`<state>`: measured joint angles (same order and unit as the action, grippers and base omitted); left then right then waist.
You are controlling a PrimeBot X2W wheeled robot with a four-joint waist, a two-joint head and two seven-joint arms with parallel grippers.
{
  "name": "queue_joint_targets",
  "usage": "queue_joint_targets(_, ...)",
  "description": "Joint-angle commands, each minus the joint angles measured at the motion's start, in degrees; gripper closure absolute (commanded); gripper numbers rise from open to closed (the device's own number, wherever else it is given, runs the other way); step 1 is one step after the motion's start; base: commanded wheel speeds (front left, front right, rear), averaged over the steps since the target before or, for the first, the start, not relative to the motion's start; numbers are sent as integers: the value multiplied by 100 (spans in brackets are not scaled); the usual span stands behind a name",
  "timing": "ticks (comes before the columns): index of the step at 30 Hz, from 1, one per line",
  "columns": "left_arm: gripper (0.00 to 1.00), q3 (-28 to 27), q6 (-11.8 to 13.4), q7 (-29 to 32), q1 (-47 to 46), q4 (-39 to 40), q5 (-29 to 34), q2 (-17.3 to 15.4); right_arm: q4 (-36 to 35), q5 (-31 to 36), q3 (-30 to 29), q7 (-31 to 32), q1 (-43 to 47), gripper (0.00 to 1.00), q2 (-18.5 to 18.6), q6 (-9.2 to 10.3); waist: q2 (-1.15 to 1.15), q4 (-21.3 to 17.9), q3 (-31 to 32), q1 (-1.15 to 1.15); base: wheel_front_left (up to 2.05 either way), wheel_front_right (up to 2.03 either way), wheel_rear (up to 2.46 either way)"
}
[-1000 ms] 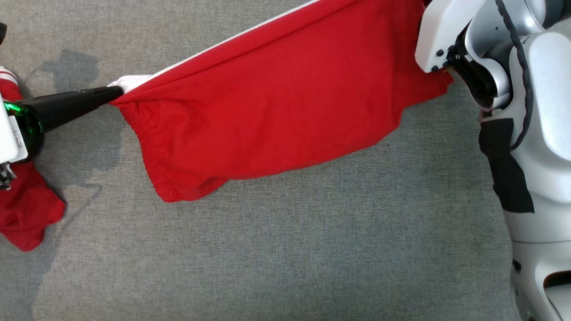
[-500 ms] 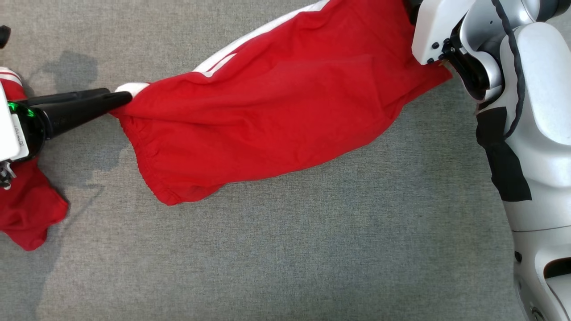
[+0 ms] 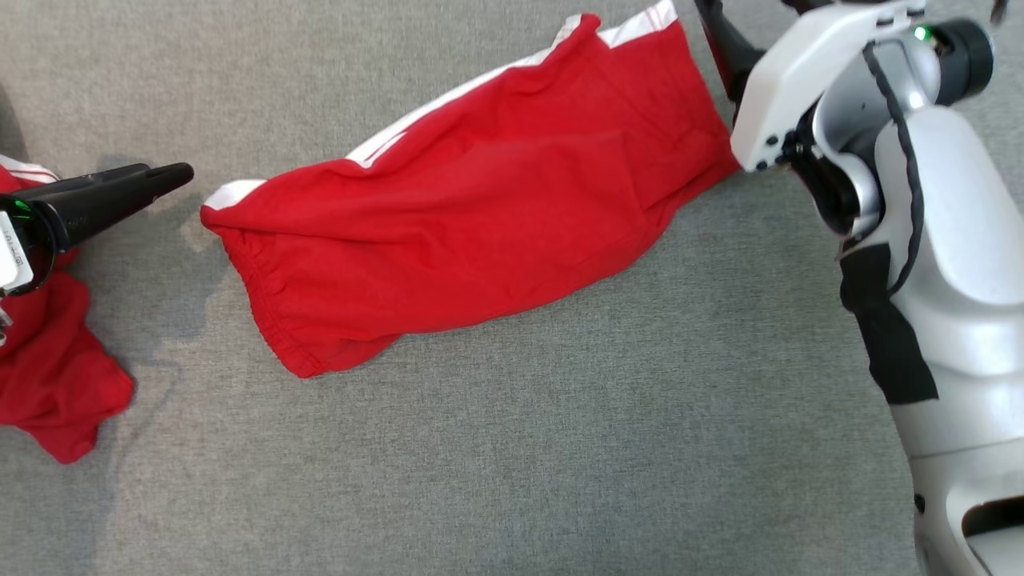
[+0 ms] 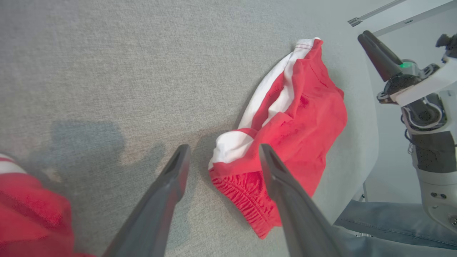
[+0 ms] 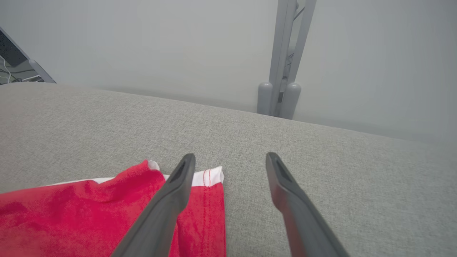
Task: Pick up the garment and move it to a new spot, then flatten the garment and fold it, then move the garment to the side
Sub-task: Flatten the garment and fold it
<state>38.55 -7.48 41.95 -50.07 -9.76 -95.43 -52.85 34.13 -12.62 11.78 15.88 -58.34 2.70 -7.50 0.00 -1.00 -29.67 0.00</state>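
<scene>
Hovering at the left edge of the head view, the left gripper (image 3: 172, 173) is standing with its fingers spread wide and is gripping nothing. Its tips are pointing toward the right of the frame, just short of the garment (image 3: 480, 216), with a strip of bare table (image 3: 560, 448) showing between them. In the left wrist view the garment's white corner is lying just beyond the two open fingertips. The right gripper (image 5: 230, 159) is likewise spread wide and empty. In the right wrist view one of its fingers (image 5: 178, 185) is crossing in front of the garment's stitched hem corner, and whether it is touching the cloth I cannot tell.

A small label is showing on the left wrist housing at the left edge of the head view, but its characters are too small to read. No brand name or other writing is showing on the garment.

The garment, red with white side stripes, is lying on the grey cloth-covered table in the upper middle of the head view. Its long axis is running diagonally from lower left to upper right. The gathered elastic edge (image 3: 260, 288) is facing the lower left, and the straight hem with its white bands is pointing to the upper right, just beside the right gripper. The cloth is lying loosely, with soft folds across its middle.

A second red garment (image 3: 48, 376) is lying crumpled at the left edge, partly under the left arm
</scene>
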Motion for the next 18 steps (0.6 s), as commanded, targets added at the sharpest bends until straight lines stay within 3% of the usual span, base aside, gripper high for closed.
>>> queue_joint_targets(1, 0, -85, -3, -166, 122, -18, 75, 52, 23, -58, -40, -135, 183, 0, 37, 1, 0, -32, 205, 0, 0, 0, 0)
queue_joint_targets(9, 0, -495, -2, -1210, 639, 159, 255, 189, 145, -79, -245, -633, 792, 0, 34, 1, 0, -31, 793, 0, 0, 0, 0)
queue_joint_targets(18, 0, -918, -2, -3023, 1880, 740, 774, 56, 527, -357, -187, -1048, 1370, 0, 38, 1, 0, 164, 1356, 0, 0, 0, 0)
